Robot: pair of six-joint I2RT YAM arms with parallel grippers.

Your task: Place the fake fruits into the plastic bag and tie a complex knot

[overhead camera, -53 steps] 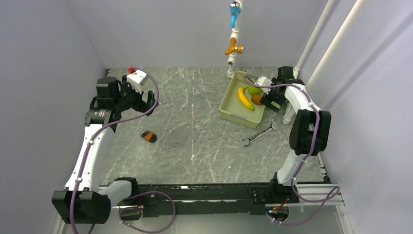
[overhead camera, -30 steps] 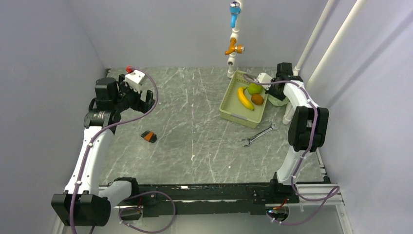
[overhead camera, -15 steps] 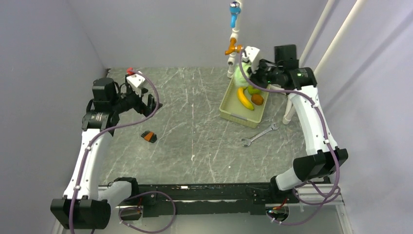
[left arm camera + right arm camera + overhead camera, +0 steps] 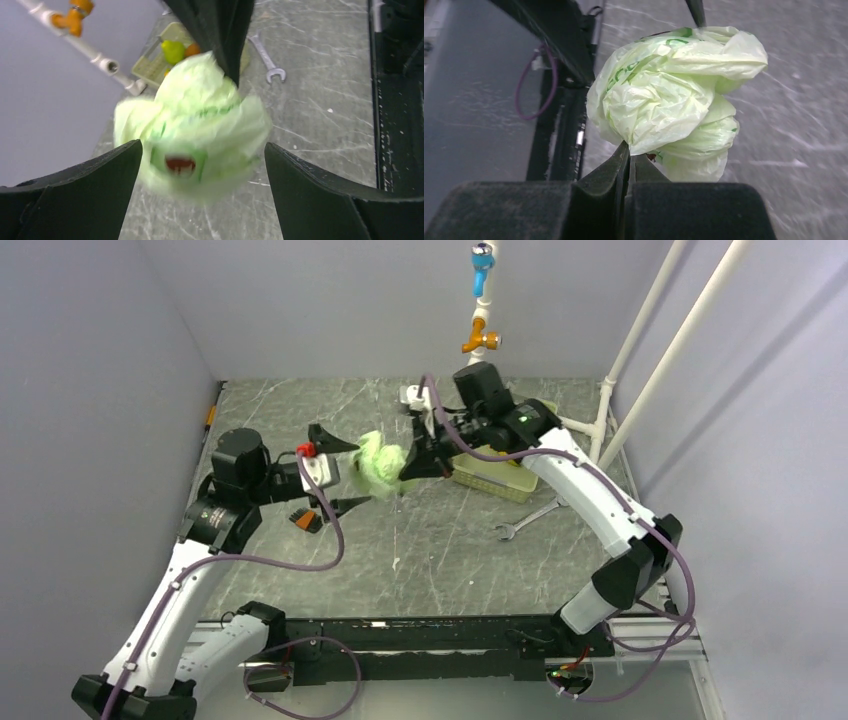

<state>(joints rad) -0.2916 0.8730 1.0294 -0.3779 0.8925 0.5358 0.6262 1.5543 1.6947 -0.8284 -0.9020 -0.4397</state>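
The plastic bag (image 4: 378,464), a crumpled pale yellow-green ball, hangs above the table's middle. My right gripper (image 4: 410,462) is shut on a fold of it; the right wrist view shows the bag (image 4: 669,100) bunched just beyond the closed tips (image 4: 628,150). My left gripper (image 4: 345,475) stands open, one finger on each side of the bag without touching it. In the left wrist view the blurred bag (image 4: 200,120) fills the gap between the jaws. A lime-green fruit (image 4: 172,50) and an orange one (image 4: 192,49) lie in the tray (image 4: 150,62).
The pale green tray (image 4: 495,483) at the back right is mostly hidden under my right arm. A steel wrench (image 4: 528,518) lies in front of it. A small orange-and-black block (image 4: 303,521) sits under my left gripper. A white pipe with an orange valve (image 4: 480,340) stands at the back wall.
My right arm swung from beside the tray to the table's middle, carrying the bag. My left gripper moved right and toward it, and now straddles the bag.
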